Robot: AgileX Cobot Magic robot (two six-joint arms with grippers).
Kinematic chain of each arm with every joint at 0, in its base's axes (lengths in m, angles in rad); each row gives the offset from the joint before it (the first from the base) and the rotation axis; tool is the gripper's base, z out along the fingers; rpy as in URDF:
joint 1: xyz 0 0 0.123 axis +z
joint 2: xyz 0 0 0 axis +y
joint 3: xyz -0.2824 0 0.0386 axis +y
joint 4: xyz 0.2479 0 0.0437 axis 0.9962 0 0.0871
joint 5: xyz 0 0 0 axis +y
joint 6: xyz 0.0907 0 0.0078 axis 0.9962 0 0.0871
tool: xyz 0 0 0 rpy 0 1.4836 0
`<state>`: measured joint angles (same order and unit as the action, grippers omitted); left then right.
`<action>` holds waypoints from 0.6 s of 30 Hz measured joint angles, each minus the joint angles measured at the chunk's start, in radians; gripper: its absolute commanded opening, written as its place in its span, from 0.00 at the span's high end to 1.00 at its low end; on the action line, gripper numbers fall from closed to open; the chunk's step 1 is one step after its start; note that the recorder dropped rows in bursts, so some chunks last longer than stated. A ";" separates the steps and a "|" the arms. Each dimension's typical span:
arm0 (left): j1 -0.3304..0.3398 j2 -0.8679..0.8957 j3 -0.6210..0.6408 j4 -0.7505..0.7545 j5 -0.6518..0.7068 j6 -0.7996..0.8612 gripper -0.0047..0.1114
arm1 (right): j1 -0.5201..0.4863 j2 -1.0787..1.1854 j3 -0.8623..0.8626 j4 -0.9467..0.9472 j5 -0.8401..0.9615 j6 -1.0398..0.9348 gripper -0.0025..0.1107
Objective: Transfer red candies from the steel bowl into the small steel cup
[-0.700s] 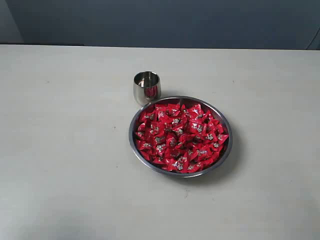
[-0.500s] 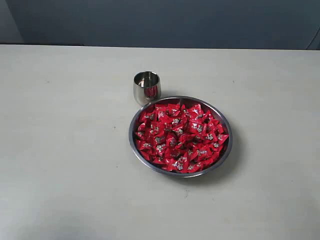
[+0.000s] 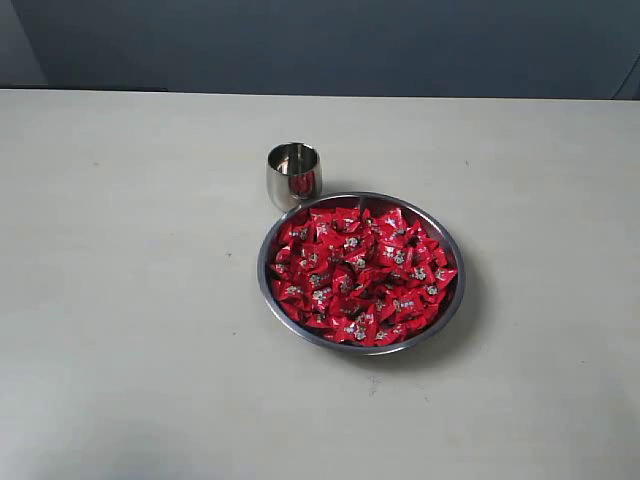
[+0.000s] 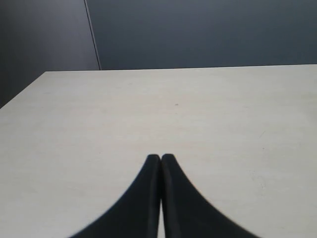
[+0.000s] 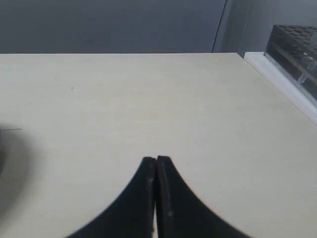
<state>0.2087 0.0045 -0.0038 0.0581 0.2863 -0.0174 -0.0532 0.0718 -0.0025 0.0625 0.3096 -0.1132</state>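
Centrally on the pale worktop [image 3: 130, 280], one wide shallow steel bowl [image 3: 365, 350] is heaped with uncountably many shiny red wrapped candies [image 3: 360, 275]. One small rounded steel cup [image 3: 293, 175] is set just beside its far rim. The left gripper [image 4: 160, 157] and right gripper [image 5: 156, 159] are pressed closed on nothing. One dark perforated rack [image 5: 294, 37] is seen beyond a worktop edge.

Pale cream matte tabletop [image 3: 120, 300] under soft, even light.
Backed at twelve o'clock by dark blue-grey wall [image 3: 320, 45]; paler grey panel [image 3: 18, 50] at ten o'clock; dark perforated rack [image 5: 297, 42] just beyond one table edge.
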 measured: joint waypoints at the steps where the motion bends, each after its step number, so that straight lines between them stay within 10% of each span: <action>1: 0.000 0.000 0.000 0.000 0.000 0.000 0.96 | 0.000 0.000 0.000 -0.006 0.000 0.000 0.98; 18: 0.000 0.000 0.000 0.000 0.000 0.000 0.96 | 0.000 0.000 0.002 0.179 -0.217 0.000 0.98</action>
<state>0.2087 0.0045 -0.0038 0.0581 0.2863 -0.0174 -0.0532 0.0718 -0.0008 0.2418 0.0923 -0.1132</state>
